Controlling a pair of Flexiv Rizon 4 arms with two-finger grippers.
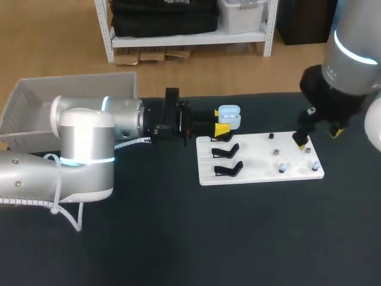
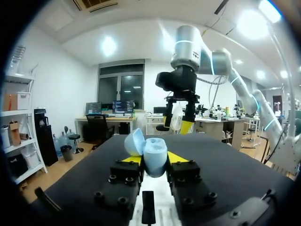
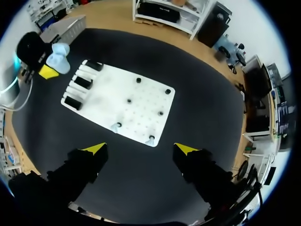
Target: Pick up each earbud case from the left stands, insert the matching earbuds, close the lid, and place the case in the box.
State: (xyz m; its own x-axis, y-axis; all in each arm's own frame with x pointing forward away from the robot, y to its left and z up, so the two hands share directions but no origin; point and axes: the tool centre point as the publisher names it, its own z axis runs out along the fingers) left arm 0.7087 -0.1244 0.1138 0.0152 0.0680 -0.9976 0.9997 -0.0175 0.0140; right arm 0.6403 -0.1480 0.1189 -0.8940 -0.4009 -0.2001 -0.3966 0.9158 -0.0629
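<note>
Closest thing in the head view is my left arm [image 1: 83,155], a big silver elbow at the near-left that stretches across the black table [image 1: 178,238] toward the middle. The left jaws are clamped on the case [image 1: 229,115], with a yellow tip [image 2: 133,159] on either side of it. The case is light blue with its lid flipped open, and it sits just past the far-left corner of the white board [image 1: 256,162]. From the left wrist it looks lifted off the table, though I wouldn't swear to it. Three black stands [image 1: 228,169] run in a row down the board's left edge, and the farthest one is right under the left jaws. The board's right half is dotted with little pegs [image 3: 128,100]. The two nearest have something pale on them, but they're way too small to say what. My right arm [image 1: 345,65] comes in from the far right, and the right jaws hover over the board's far-right corner. They're spread wide apart with nothing between the yellow tips [image 3: 96,149]. From the right wrist the whole board lies ahead of them, with the case off beyond its stand end. The box [image 1: 36,101], a grey solid-walled bin, sits at the far-left corner of the table, partly hidden behind the left arm.
</note>
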